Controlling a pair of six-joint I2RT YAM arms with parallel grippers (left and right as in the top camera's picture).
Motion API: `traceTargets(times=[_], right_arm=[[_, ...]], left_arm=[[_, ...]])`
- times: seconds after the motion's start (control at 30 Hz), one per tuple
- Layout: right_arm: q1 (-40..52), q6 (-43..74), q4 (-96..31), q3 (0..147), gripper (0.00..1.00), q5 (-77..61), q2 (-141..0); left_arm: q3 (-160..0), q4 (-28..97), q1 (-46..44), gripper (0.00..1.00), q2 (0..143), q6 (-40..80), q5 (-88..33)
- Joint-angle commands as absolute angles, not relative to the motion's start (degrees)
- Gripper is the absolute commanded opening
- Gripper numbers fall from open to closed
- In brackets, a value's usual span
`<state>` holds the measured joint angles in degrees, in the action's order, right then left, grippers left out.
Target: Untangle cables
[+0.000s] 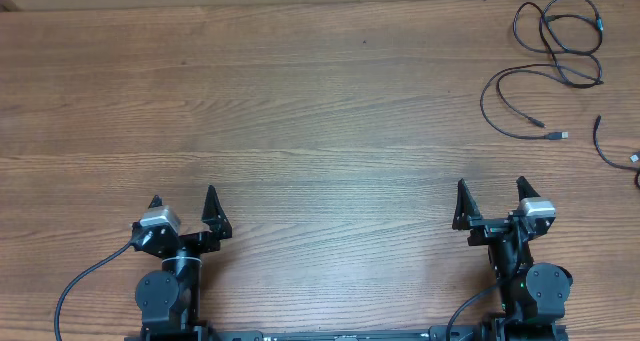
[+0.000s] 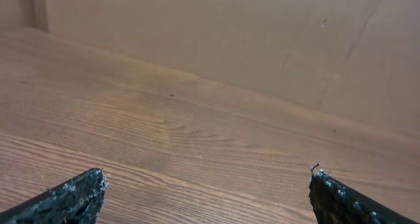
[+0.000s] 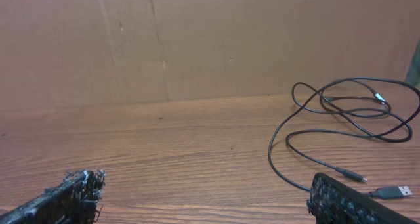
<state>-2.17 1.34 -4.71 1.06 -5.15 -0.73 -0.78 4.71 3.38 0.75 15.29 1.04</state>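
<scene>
I see both arms parked at the near edge of the brown wood-grain counter, one toward the near left corner and one toward the near right corner. The left gripper has its jaws spread wide with nothing between them; in its wrist view only bare wood shows between the two black fingertips. The right gripper also has its jaws wide apart and holds nothing.

The thin black cables lie in the far right corner of the counter, well apart from both grippers. They form a loose bundle of overlapping loops close to the far edge. One long strand curves out toward the middle of the counter and back, ending in a small silver-tipped plug. A separate short black cord lies against the right edge, partly cut off by the frame.

From the right wrist camera, the loops sit ahead and to the right of the jaws. A plain brown cardboard wall stands along the far edge behind them.
</scene>
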Motion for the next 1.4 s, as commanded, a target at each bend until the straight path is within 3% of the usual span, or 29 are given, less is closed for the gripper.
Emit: traceTargets(times=[0.0, 1.13, 1.37], right_arm=[[-2.33, 1.67, -4.43, 0.45, 1.00, -5.19, -0.16], [-2.33, 1.67, -4.43, 0.45, 1.00, -5.19, -0.16], [-2.33, 1.67, -4.43, 0.45, 1.00, -5.19, -0.16]], left_arm=[[-0.32, 4.45, 2.94, 1.00, 0.19, 11.31, -0.01], [-0.32, 4.40, 3.03, 1.00, 0.25, 11.09, 0.58], [-0.32, 4.45, 2.98, 1.00, 0.25, -1.89, -1.10]])
